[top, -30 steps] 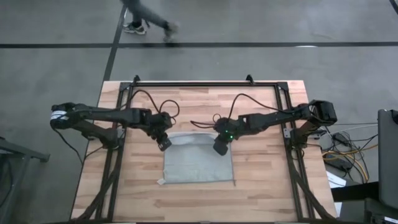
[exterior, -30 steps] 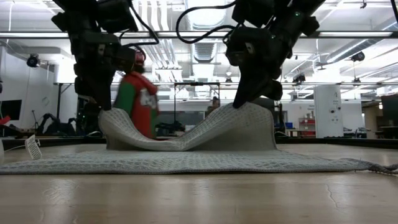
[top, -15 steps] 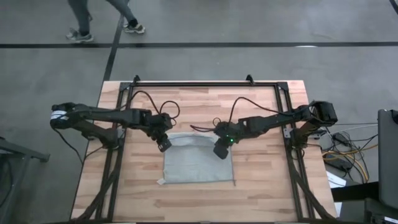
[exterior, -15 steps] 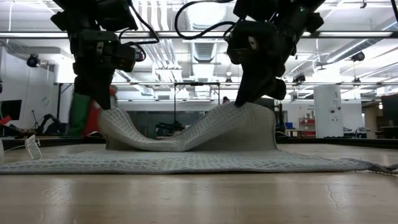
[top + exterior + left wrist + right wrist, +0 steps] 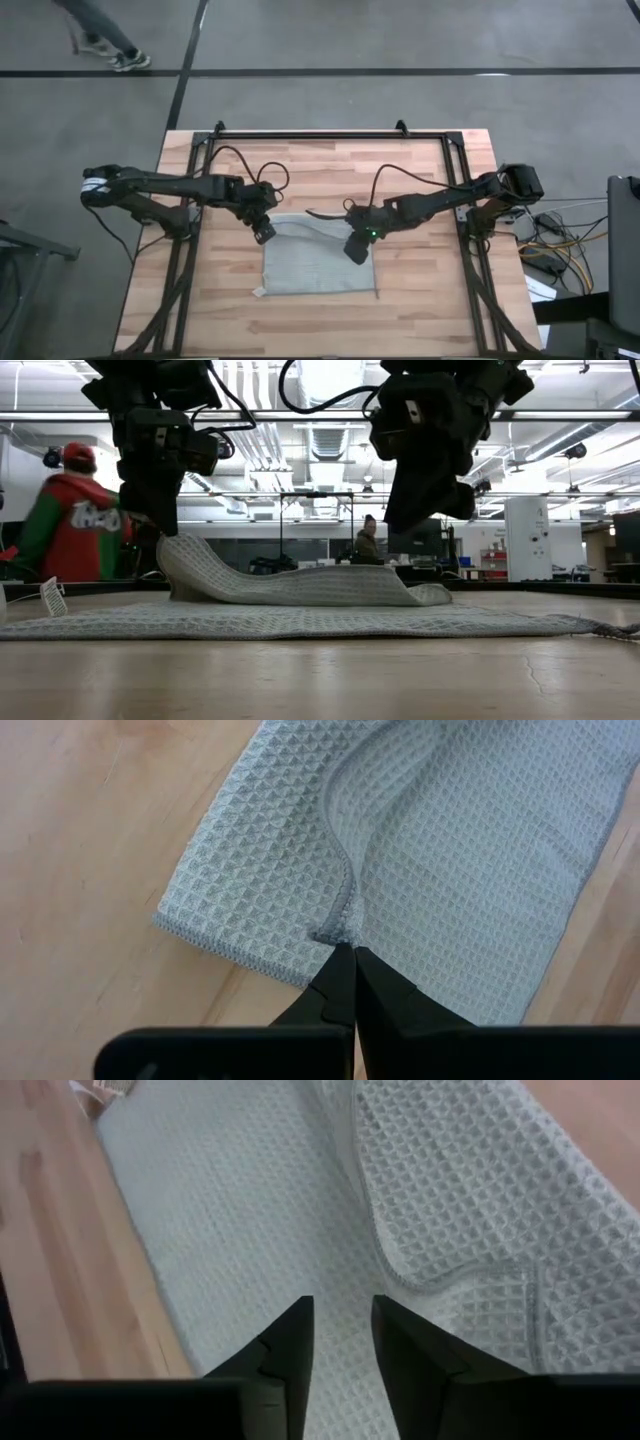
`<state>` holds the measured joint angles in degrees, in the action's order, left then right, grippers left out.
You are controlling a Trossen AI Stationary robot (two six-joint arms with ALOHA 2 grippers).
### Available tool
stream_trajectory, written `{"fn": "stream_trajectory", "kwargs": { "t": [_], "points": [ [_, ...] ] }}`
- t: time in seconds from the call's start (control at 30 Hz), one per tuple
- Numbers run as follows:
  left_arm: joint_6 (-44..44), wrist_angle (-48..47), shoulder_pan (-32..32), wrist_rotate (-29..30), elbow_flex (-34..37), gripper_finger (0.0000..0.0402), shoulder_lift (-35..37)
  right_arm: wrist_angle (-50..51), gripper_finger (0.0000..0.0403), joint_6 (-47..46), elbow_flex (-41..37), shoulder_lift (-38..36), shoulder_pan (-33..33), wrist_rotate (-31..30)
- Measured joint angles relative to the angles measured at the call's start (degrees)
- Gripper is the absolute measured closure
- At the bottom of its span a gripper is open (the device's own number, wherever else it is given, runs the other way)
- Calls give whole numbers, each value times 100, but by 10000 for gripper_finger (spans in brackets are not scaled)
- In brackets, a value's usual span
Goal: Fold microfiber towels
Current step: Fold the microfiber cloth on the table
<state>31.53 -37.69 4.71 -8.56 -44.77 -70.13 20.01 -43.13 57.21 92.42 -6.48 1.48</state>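
Note:
The grey-green microfiber towel (image 5: 320,262) lies on the wooden table, its far strip turned over toward the near edge. A white tag (image 5: 52,597) sticks out at its near left corner. My left gripper (image 5: 265,233) is shut on the towel's left folded-over corner and keeps it raised (image 5: 168,542). My right gripper (image 5: 356,250) hovers open above the towel's right side (image 5: 342,1320), with nothing between its fingers. The right folded-over corner (image 5: 430,595) rests flat on the layer beneath. My left gripper pinches the tip of the towel's folded-over left corner (image 5: 338,928) between its two shut fingers. The fingers slant down from above. The corner is held up off the table, and the cloth slopes down from it (image 5: 230,585) onto the flat layer.
A black metal frame (image 5: 330,135) runs along the table's far edge and down both sides. Bare wood (image 5: 320,325) lies near the front edge. A person in red (image 5: 75,510) walks beyond the table; another person (image 5: 100,30) is farther back.
My right gripper has opened and let go of the towel's right lifted corner, then drifted a little toward the near edge. That corner has dropped and now lies flat on the lower layer. The left corner stays raised in my left gripper.

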Motion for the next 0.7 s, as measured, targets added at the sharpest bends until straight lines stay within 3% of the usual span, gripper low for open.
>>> {"fn": "stream_trajectory", "kwargs": {
  "t": [0.23, 0.57, 0.7],
  "points": [
    [0, 0, -6, 0, 0, 401, 0, 248, 277, 17, -2, 4, 46, -633],
    [-20, 15, -48, 0, 0, 401, 0, 673, 279, -25, -207, 373, 479, -62],
    [-28, 21, -48, 0, 0, 401, 0, 673, 286, 95, -321, 554, 546, -166]
  ]
}}
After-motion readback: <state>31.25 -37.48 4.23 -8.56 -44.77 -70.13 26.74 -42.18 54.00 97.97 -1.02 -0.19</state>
